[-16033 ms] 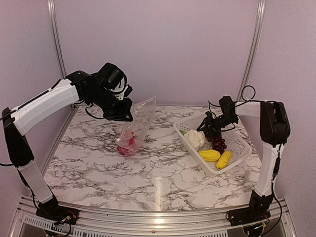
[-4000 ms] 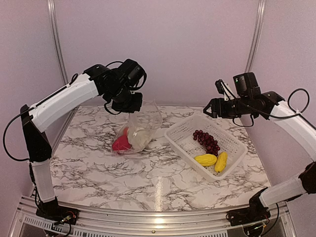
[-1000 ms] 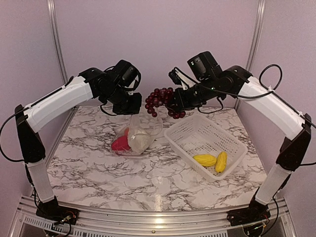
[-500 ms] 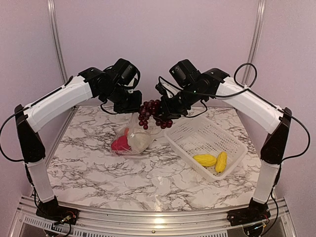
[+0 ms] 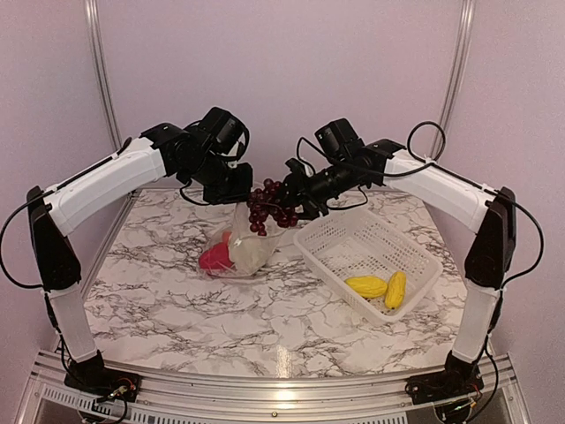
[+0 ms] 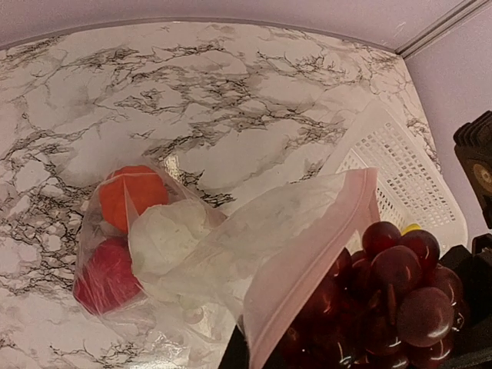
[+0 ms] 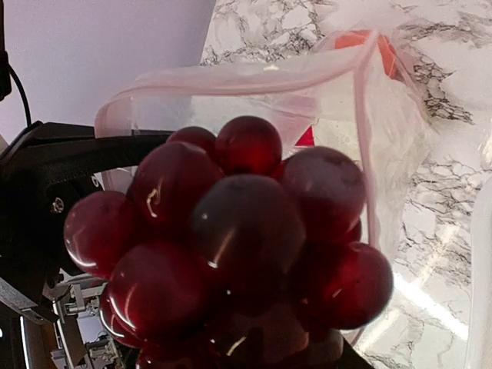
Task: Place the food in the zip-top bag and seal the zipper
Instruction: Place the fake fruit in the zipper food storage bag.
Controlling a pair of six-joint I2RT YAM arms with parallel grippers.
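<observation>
My left gripper (image 5: 231, 193) is shut on the zipper (image 6: 307, 261) edge of the clear zip-top bag (image 5: 240, 243) and holds its mouth up above the table. The bag holds the white cauliflower (image 6: 173, 238), the orange fruit (image 6: 127, 192) and the red piece (image 6: 108, 275). My right gripper (image 5: 296, 205) is around the dark purple grape bunch (image 5: 269, 205) and holds it right at the bag's mouth; the bunch fills the right wrist view (image 7: 223, 231). Two yellow pieces (image 5: 380, 287) lie in the white basket (image 5: 415, 252).
The white lattice basket stands right of the bag on the marble table (image 5: 221, 318). Its corner shows in the left wrist view (image 6: 407, 184). Metal frame posts (image 5: 99, 79) stand at the back corners.
My right arm has carried the grape bunch leftward and up from the basket to the bag's mouth. The left gripper keeps holding the bag mouth up.
</observation>
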